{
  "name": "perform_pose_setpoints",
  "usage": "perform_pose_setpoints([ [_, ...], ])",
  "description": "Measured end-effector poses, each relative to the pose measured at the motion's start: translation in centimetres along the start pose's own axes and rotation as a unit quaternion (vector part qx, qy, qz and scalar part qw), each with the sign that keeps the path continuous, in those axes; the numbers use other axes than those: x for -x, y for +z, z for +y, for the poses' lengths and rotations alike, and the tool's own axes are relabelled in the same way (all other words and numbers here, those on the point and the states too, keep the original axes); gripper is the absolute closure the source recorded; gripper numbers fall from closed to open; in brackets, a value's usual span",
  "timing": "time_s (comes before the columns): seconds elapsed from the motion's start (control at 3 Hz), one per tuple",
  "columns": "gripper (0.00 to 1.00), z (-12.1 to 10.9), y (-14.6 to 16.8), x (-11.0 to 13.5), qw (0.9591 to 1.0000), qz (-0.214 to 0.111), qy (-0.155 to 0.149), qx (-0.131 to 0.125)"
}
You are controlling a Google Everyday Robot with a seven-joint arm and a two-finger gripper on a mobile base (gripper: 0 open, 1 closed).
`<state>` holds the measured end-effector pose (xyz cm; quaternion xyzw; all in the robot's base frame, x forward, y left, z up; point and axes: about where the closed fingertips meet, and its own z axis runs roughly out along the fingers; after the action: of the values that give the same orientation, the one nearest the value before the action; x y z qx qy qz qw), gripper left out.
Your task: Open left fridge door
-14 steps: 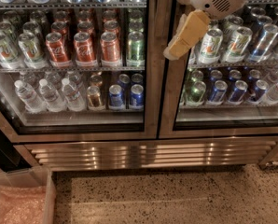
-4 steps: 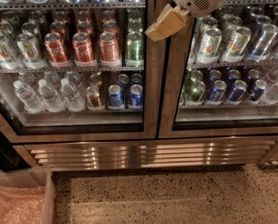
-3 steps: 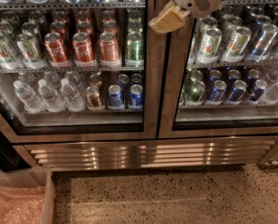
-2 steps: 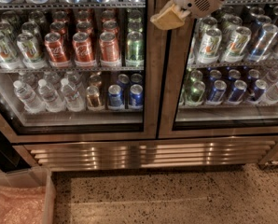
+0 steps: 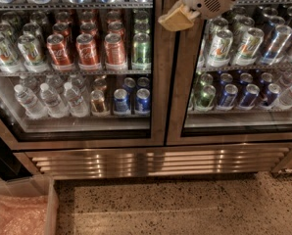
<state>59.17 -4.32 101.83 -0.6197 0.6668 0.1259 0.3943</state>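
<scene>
End effector (image 5: 178, 17) moved up-left, now at left fridge door (image 5: 158, 97) frame, top.

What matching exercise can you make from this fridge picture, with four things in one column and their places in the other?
Things:
1. gripper
2. red cans
3. water bottles
4. bin

Places:
A. on the floor, lower left corner
B. middle shelf, behind the left fridge door
C. at the top, in front of the middle frame between the glass panes
D. lower shelf, left end, behind the left fridge door

Pairs: 1-C, 2-B, 3-D, 4-A
</scene>
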Motion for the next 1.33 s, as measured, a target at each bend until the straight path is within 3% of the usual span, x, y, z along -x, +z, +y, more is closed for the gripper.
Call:
perform_pose_setpoints([
  [1.33,1.00,-1.44,-0.51,-0.93,1.0000,-0.002,0.002,0.001],
])
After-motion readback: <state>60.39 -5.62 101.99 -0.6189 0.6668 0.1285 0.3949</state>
